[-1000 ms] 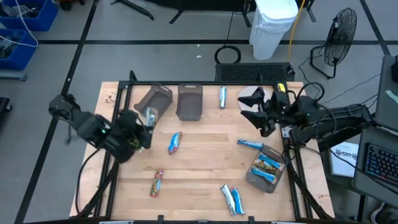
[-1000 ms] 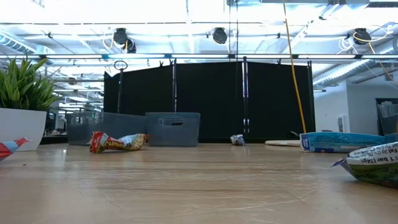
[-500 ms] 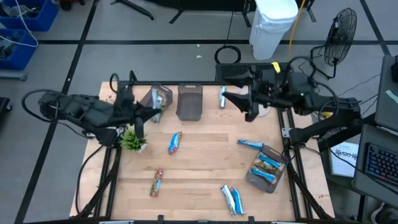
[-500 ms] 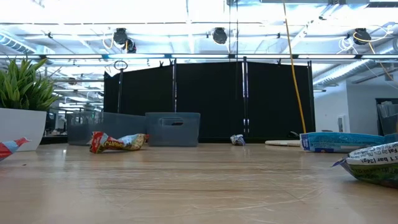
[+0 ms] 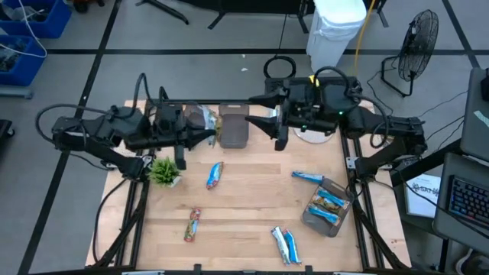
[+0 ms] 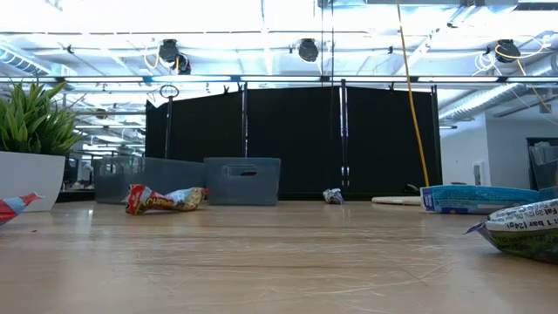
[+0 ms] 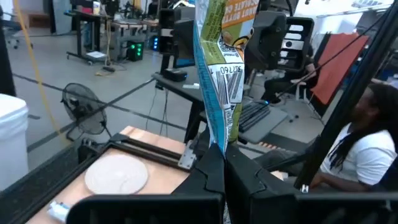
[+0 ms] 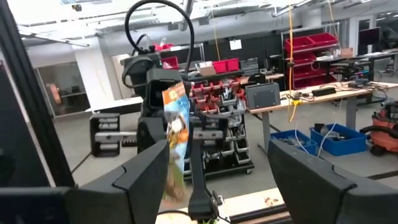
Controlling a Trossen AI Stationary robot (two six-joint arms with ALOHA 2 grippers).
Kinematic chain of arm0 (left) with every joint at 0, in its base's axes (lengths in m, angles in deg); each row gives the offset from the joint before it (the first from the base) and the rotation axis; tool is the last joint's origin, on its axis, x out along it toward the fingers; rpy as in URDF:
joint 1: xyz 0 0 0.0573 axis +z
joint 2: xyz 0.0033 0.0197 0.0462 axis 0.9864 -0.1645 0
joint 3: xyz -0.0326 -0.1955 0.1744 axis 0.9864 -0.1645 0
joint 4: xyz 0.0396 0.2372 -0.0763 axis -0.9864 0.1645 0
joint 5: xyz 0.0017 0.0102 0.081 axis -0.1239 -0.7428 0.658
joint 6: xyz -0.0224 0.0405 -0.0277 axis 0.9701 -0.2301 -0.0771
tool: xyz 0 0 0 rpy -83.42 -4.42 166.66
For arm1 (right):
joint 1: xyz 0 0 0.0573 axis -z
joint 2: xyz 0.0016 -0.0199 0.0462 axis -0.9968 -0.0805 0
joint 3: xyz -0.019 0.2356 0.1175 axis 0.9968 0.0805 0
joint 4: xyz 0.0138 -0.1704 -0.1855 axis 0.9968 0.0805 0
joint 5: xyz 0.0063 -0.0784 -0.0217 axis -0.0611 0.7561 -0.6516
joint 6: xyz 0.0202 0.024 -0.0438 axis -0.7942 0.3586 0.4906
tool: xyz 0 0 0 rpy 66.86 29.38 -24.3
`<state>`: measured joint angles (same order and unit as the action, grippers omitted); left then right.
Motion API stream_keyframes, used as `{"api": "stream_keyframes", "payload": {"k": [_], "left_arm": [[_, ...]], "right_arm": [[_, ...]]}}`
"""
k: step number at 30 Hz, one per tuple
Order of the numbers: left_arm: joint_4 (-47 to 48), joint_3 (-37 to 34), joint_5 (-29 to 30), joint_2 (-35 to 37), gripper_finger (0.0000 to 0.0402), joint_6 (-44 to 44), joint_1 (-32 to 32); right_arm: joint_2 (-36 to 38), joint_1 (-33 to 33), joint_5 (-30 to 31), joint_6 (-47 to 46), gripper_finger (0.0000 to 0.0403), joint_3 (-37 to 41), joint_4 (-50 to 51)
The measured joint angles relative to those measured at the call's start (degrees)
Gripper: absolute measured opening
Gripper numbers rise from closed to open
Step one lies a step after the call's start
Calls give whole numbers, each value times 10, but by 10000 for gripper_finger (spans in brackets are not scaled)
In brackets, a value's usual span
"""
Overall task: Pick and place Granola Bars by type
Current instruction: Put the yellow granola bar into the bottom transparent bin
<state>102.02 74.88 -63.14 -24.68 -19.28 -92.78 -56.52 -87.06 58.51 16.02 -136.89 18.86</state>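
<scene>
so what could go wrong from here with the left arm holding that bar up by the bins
The left gripper pinches the granola bar only by its lower edge, so the wrapper could slip out before release. The bar hangs between two bins, so it might land in the wrong one or on the rim. The open right gripper is close, facing the left; the arms could collide.

"1 bar" on wrapper [image 6: 523, 228]

In the low view, a red-and-white bar [image 6: 16, 208] at nine o'clock and a green-white wrapper [image 6: 521, 228] at three o'clock are cut by the edges. In the left wrist view, the held bar [image 7: 219, 68] runs off at twelve o'clock; its print stays partly unreadable.
</scene>
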Motion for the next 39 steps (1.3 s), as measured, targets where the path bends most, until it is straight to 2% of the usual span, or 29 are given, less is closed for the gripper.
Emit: {"api": "stream_keyframes", "payload": {"k": [14, 25, 33, 36, 39], "left_arm": [[-117, 0, -36, -63, 0, -17, 36], [-170, 1, -85, -93, 0, -14, 49], [-181, 0, -97, -106, 0, -15, 50], [-193, 0, -110, -108, 0, -15, 51], [-192, 1, -110, -111, 0, -15, 54]], "right_arm": [[-14, -22, 1, 4, 263, -7, -3], [-14, -26, 1, 10, 263, -7, 2], [-21, -26, 1, 10, 262, -7, 20], [-26, -26, 2, 11, 254, -7, 25], [-31, -26, 2, 19, 229, -7, 27]]}}
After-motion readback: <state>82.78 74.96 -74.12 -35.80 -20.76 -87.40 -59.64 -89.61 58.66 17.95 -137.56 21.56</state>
